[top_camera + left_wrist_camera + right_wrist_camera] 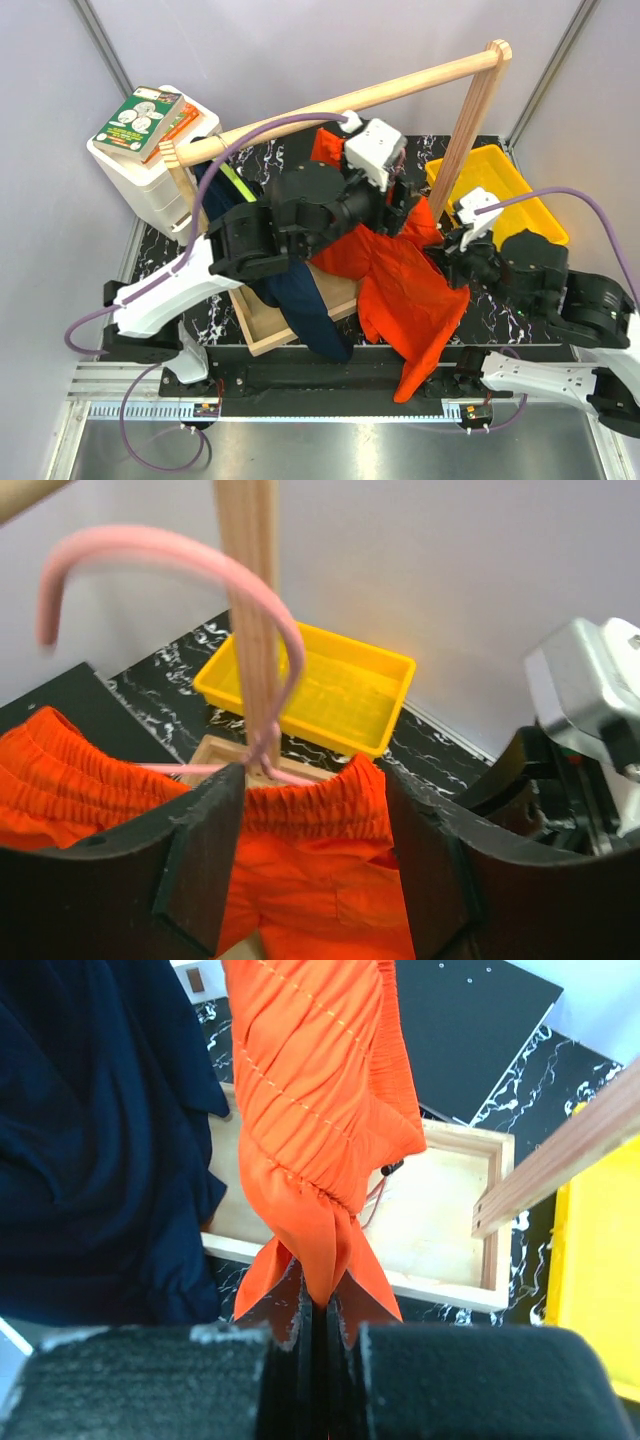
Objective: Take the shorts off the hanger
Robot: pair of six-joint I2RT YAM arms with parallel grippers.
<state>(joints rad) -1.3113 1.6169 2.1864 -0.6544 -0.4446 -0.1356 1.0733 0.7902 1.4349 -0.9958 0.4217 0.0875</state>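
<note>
Left pincer (pixel 312 788), released, faces the orange shorts (pixel 330 900): the waistband (pixel 320 810) lies crosswise in its gap, just below the hanger (pixel 170 548). Right pincer (pixel 318 1318) is clenched on the same shorts.

The right gripper (pixel 318 1322) pinches the orange shorts (pixel 320 1100) by their hanging cloth, with the navy shorts (pixel 90 1140) just beside.
</note>
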